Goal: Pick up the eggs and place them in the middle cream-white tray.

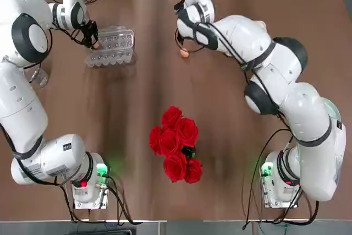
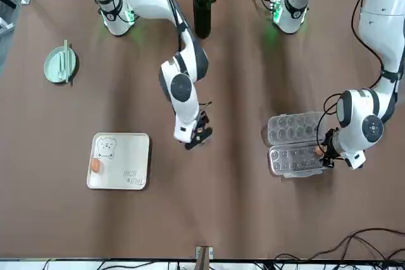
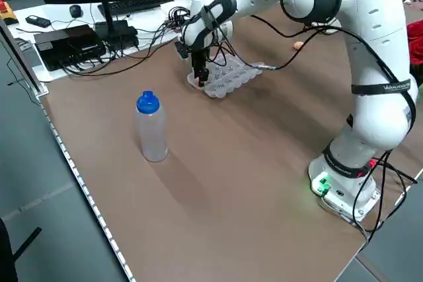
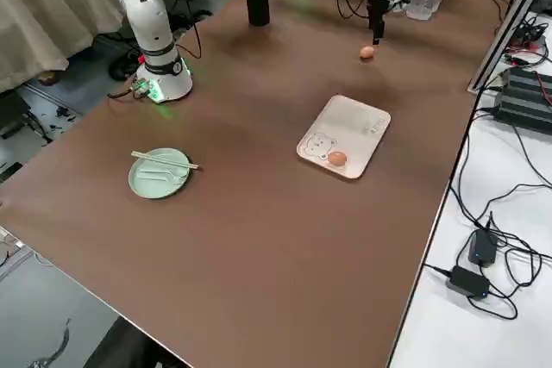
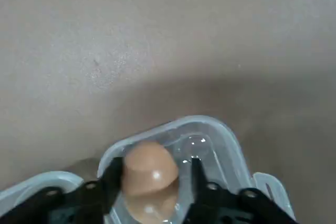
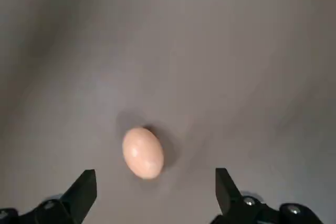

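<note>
One egg (image 2: 95,165) lies on the cream-white tray (image 2: 126,169), beside its bear drawing; the same egg (image 4: 336,158) and tray (image 4: 358,127) show in the right side view. A second egg (image 6: 143,152) rests on the bare table, and my right gripper (image 6: 155,192) hangs open just above it, a finger (image 6: 84,190) on each side. That egg (image 1: 184,53) sits at the far middle of the table. A third egg (image 5: 149,171) sits in a corner cup of the clear egg carton (image 1: 110,47), and my left gripper (image 5: 155,163) is closing on it.
A vase of red roses (image 1: 176,147) stands mid-table near the arms' bases. A pale green plate (image 2: 60,64) with chopsticks lies at the robot's right. A blue-capped bottle (image 3: 151,127) stands near the table's left edge. Cables and gear line the far edge.
</note>
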{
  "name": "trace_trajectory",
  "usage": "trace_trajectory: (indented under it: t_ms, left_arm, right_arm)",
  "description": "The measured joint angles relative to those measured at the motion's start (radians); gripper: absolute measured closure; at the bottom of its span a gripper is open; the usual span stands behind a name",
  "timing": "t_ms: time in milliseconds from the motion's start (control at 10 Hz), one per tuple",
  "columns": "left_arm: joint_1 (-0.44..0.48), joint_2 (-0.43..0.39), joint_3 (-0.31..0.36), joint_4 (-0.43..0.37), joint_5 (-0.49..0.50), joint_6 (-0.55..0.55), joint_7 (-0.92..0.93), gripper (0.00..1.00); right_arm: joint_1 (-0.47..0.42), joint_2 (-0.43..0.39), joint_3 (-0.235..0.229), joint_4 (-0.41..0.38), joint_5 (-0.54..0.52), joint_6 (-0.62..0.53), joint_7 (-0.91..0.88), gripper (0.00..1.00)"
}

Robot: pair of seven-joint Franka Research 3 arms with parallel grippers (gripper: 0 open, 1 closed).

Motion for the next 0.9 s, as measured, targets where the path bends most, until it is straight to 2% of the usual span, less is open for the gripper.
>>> trace_trajectory:
  t_ms: [400,700,900]
  left_arm:
    - [0.0,-0.022,-0.001,0.008,0.004,-0.039,0.026,0.53]
    - [0.0,-0.119,-0.012,0.026,0.004,-0.123,0.034,0.53]
    - [0.0,-0.169,-0.041,0.054,-0.032,-0.188,0.038,0.53]
  right_arm:
    - [0.007,0.043,0.003,-0.001,-0.003,0.037,-0.199,0.0]
    - [0.012,0.066,0.024,-0.002,-0.033,0.078,-0.226,0.0]
    - [0.013,0.088,0.028,-0.003,-0.043,0.124,-0.228,0.0]
